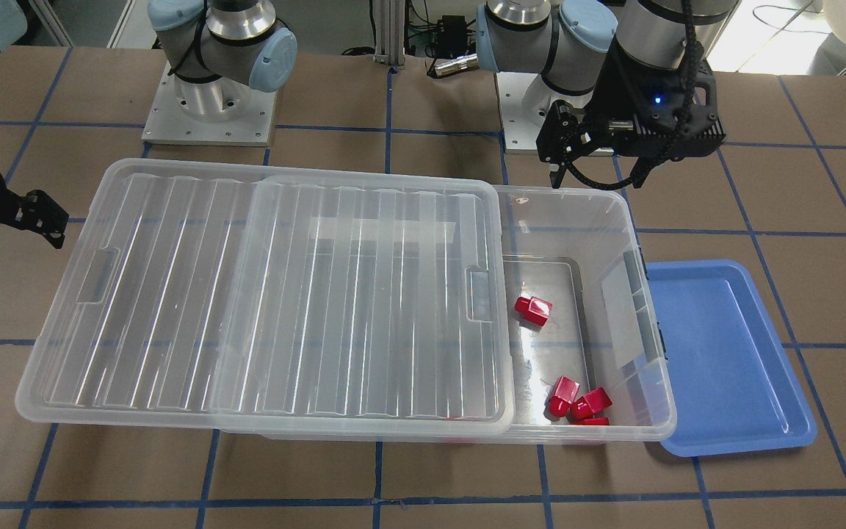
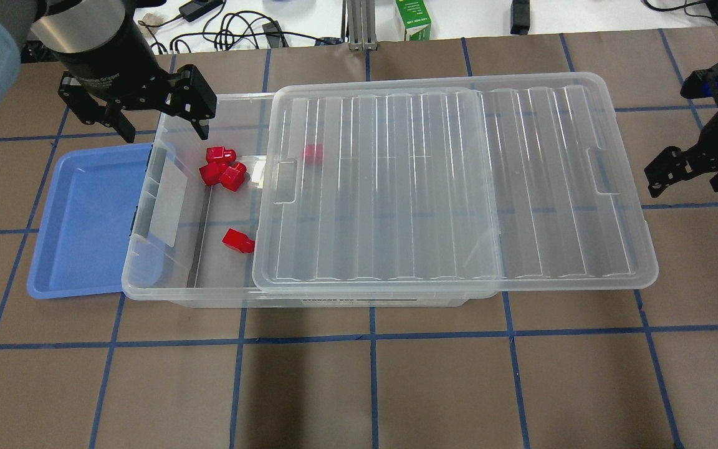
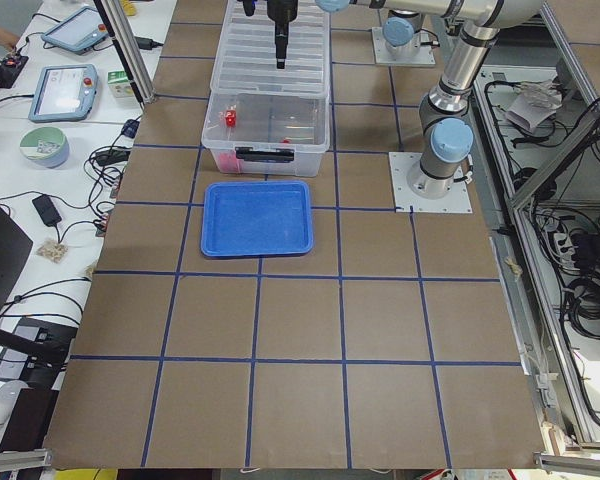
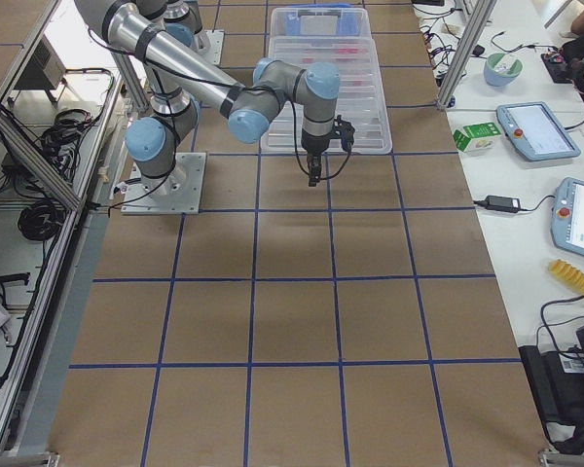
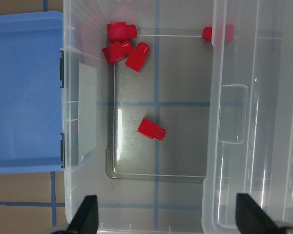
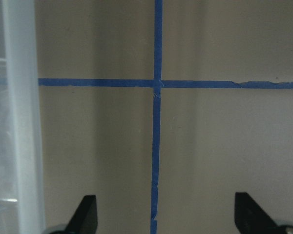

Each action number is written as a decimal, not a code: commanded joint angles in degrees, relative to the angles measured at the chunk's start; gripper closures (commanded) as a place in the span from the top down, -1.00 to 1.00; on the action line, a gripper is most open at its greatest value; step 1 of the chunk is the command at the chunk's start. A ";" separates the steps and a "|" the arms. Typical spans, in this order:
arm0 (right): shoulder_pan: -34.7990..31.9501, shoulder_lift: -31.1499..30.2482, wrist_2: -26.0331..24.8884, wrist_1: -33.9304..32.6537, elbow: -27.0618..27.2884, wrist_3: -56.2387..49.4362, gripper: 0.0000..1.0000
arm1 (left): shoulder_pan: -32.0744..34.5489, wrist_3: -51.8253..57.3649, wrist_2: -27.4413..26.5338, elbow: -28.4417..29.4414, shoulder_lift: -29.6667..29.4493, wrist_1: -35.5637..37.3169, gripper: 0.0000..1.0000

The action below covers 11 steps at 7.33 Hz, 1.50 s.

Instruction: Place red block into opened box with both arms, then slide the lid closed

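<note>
Overhead exterior: left jaws and right jaws both wide apart, empty; box (image 2: 161, 201) front label (image 2: 365, 301) illegible.

Light is bright and even in all views but the dim right wrist view, falling from overhead. The lid (image 1: 364, 294) carries thin white glare streaks along its ribs, and the floor of the box (image 5: 156, 161) shows 1 soft white reflection in the left wrist view. The top right corner of the front-facing view is blown out to white. In the overhead view the table (image 2: 434, 399) has a broad, faint shadow band in front of the box (soft-edged). In the right wrist view the lid's edge looks slightly out of focus, possibly from closeness. Both side views show far things small, with converging lines.
</note>
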State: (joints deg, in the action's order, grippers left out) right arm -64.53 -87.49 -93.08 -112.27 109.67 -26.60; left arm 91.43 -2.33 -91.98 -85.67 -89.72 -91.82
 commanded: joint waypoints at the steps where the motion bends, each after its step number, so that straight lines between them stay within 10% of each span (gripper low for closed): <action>1: -0.86 0.04 3.06 -0.31 0.46 3.19 1.00 | -0.12 0.13 -0.05 -0.20 0.34 -0.02 1.00; 11: -20.45 0.39 4.82 -1.46 -1.30 24.83 1.00 | -0.12 0.13 0.22 -0.03 0.25 0.07 1.00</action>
State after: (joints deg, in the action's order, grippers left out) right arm -82.97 -87.13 -89.38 -113.71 108.59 -4.03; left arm 91.30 -2.20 -91.72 -85.69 -89.47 -91.78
